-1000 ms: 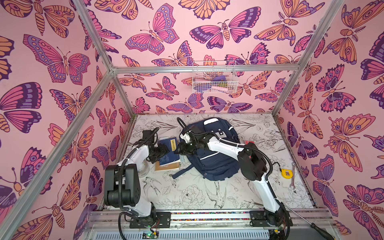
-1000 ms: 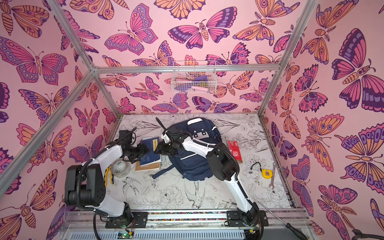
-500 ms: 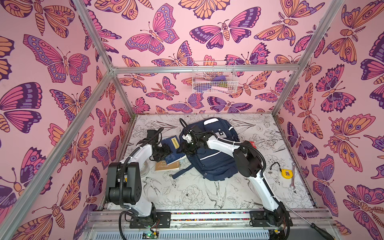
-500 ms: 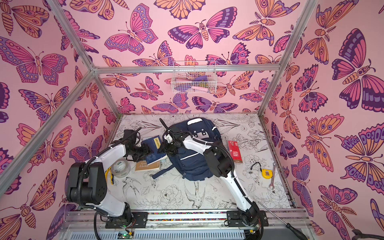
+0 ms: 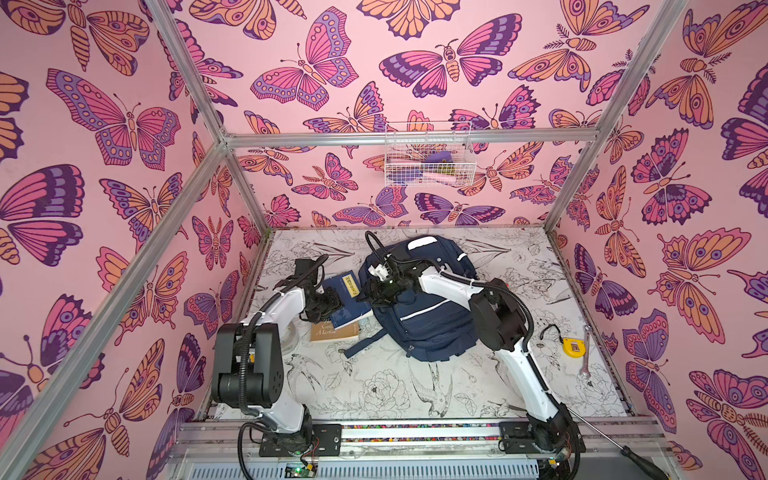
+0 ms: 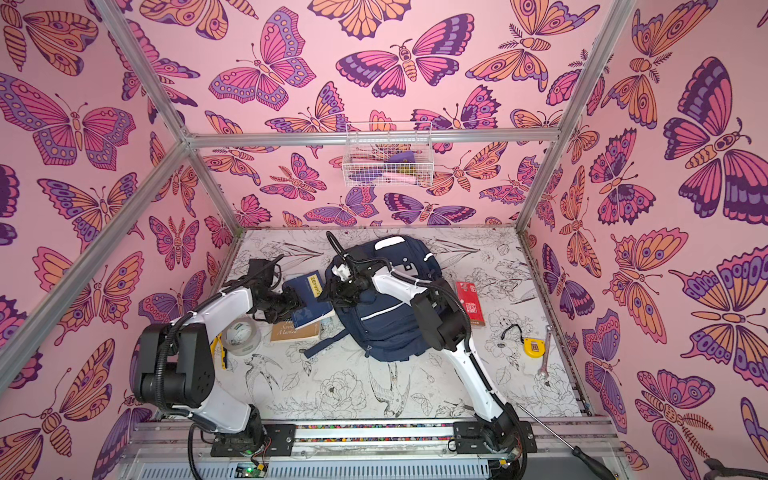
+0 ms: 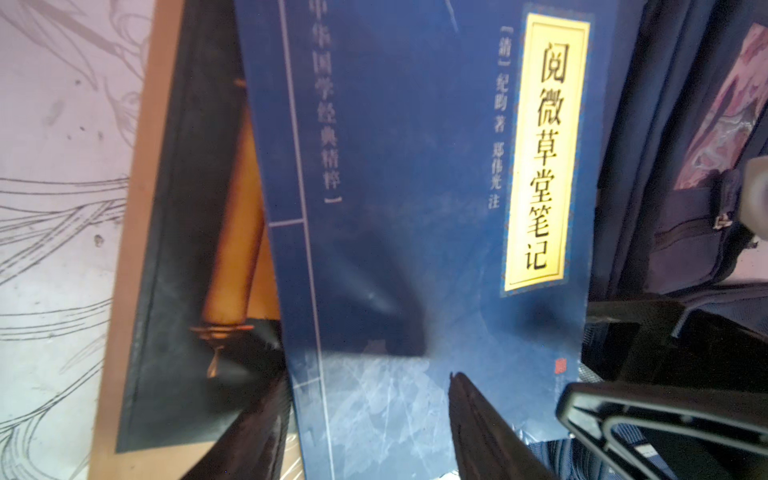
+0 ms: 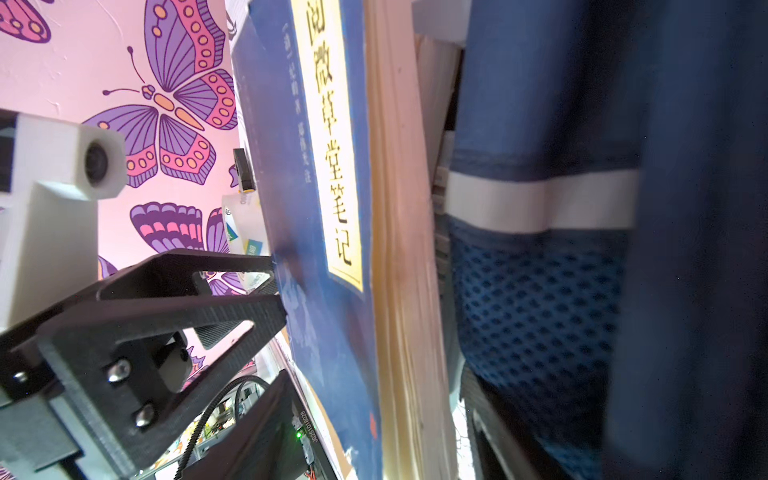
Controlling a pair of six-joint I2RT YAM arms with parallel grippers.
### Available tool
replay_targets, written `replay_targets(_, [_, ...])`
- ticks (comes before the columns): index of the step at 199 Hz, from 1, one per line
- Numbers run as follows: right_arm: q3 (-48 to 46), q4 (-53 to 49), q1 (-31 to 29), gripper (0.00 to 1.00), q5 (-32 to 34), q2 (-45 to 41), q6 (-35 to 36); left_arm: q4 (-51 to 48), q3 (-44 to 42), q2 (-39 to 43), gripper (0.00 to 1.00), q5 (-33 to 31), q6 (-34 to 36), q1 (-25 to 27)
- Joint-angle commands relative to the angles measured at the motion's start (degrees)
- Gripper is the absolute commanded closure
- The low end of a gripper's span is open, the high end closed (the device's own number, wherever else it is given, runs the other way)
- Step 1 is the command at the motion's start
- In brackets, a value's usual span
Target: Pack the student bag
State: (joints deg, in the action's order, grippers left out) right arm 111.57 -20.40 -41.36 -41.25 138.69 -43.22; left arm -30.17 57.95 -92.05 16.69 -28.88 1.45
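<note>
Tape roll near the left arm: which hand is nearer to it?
Left. The left hand is on the blue book's side facing the tape roll; the right hand is at the book's far side, by the student bag.

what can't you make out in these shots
student bag interior: hidden by fabric and the right gripper in both top views.
brown book title: partly under the blue book.
wire basket contents: too small in both top views.
left gripper jaws: cut off at the left wrist view's edge.
</note>
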Motion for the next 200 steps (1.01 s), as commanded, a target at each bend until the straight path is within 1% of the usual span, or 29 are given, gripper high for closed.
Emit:
replay_targets(1, [2.03, -2.04, 0.23, 0.33, -1.32, 3.38, 1.23, -2.85, 0.68, -1.55, 0.39, -0.59, 1.22, -0.28])
replay_targets(49, [2.49, 1.35, 0.25, 0.34, -4.01, 6.05, -1.77, -3.39, 0.67, -1.72, 0.42, -0.60, 1.62, -0.65])
replay_targets(81, [2.03, 7.54, 0.32, 0.36, -8.66, 7.62, -5.45, -3.39, 0.49, -1.59, 0.42, -0.78, 1.73, -0.79])
replay_targets(93, [1.47, 10.28, 0.32, 0.40, -10.64, 7.26, -6.87, -3.38, 0.28, -1.55, 0.42, -0.78, 1.73, -0.94])
replay_targets(119, [-1.36, 14.81, 0.81, 0.45, -11.63, 4.40, -8.41, -3.38, -0.29, -1.37, 0.43, -1.02, 1.73, -1.10])
replay_targets(136, [-4.15, 19.76, 1.24, 0.48, -12.54, 2.15, -11.08, -3.31, -0.47, -1.38, 0.43, -1.13, 1.67, -1.19])
replay_targets(147, [-5.20, 22.22, 1.29, 0.52, -13.28, 1.22, -12.66, -3.31, -0.56, -1.44, 0.43, -1.13, 1.64, -1.20])
replay_targets(177, [-5.84, 23.30, 1.30, 0.66, -13.58, 0.24, -13.51, -3.27, -0.48, -1.33, 0.44, -1.29, 1.47, -1.23])
replay_targets(200, [-6.60, 24.72, 1.29, 0.70, -13.83, -0.14, -14.46, -3.23, -0.56, -1.22, 0.44, -1.39, 1.55, -1.19])
